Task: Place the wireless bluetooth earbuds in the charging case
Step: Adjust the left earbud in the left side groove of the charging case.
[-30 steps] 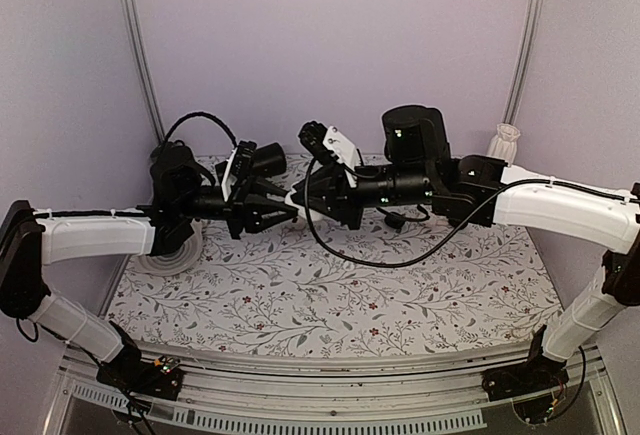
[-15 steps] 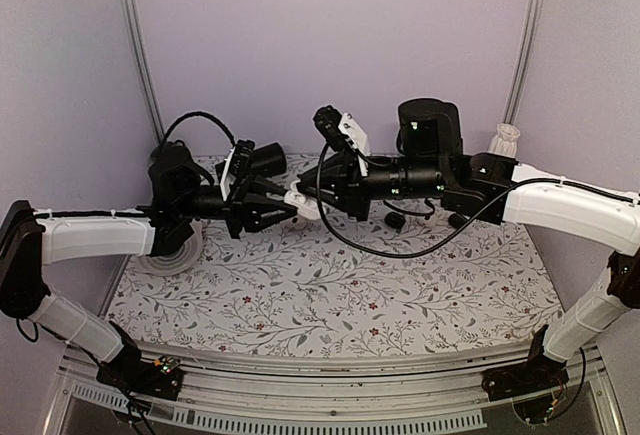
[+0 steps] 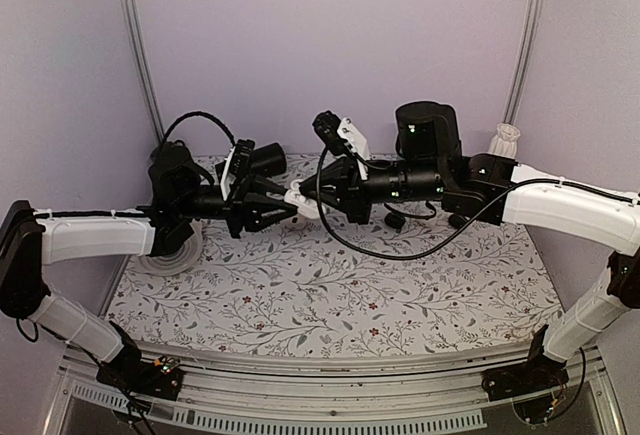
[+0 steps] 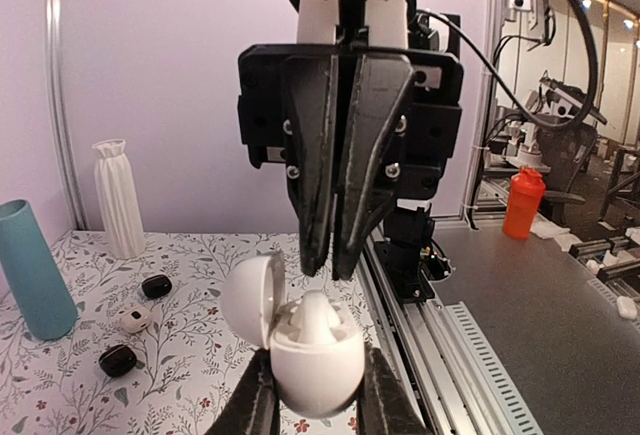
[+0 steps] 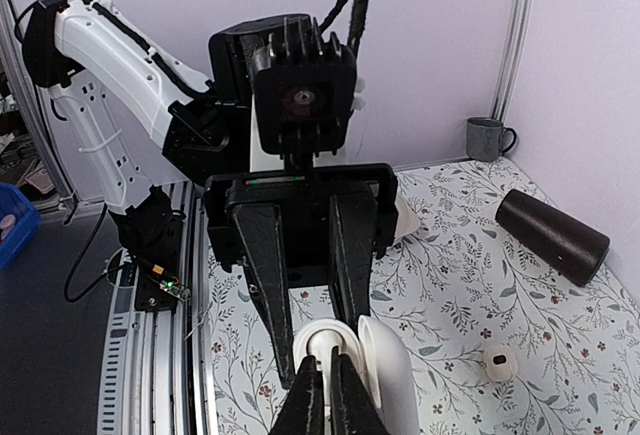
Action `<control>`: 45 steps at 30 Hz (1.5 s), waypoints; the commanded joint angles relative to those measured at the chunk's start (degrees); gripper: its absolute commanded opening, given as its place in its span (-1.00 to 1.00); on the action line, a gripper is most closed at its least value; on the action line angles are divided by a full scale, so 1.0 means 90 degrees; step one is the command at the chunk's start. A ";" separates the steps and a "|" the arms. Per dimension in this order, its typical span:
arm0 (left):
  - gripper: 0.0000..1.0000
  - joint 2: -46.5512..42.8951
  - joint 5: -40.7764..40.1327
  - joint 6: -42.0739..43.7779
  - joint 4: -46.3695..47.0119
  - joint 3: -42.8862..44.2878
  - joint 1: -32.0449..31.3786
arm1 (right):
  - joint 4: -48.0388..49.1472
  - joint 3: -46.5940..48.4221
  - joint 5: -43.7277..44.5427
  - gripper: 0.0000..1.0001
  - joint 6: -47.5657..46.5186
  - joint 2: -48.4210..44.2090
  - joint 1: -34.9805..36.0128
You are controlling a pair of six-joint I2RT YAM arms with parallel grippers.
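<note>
Charging case (image 4: 318,370): lid standing open | left gripper (image 4: 318,400): clamping it | right gripper (image 4: 327,270): hovering closed above seated white earbud (image 4: 315,315)

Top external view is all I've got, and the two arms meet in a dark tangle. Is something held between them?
Observer: Yes. The left wrist camera shows the left gripper clamped on the charging case, with its lid swung open.
Operator: Anything inside it?
Observer: One white earbud sits inside. The right gripper points at it mostly from the side, fingers nearly together.
Operator: Where's the other one?
Observer: I can't say for sure. The right wrist camera shows a small white round piece with a dark centre lying on the table.
</note>
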 commanded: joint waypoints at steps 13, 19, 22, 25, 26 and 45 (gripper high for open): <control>-1.00 -0.0211 -0.0265 0.0019 0.0291 -0.0036 0.0061 | -0.0452 0.0028 0.0228 -0.92 -0.0129 0.0292 0.0145; -1.00 -0.0321 -0.0350 0.0019 0.0383 -0.0101 0.0094 | -0.0771 0.0201 0.0029 -0.93 -0.0211 0.0532 0.0207; -1.00 -0.0382 -0.0411 0.0011 0.0429 -0.0152 0.0121 | -0.0882 0.0235 -0.0005 -0.93 -0.0260 0.0638 0.0247; -1.00 -0.0459 -0.0469 -0.0033 0.0518 -0.0214 0.0171 | -0.0967 0.0221 -0.0025 -0.93 -0.0280 0.0700 0.0269; -1.00 -0.0495 -0.0489 -0.0051 0.0559 -0.0244 0.0186 | -0.0989 0.0209 -0.0025 -0.93 -0.0281 0.0707 0.0271; -1.00 -0.0518 -0.0504 -0.0158 0.0845 -0.0507 0.0296 | -0.0940 0.0408 0.0363 -0.92 -0.0133 0.0767 0.0341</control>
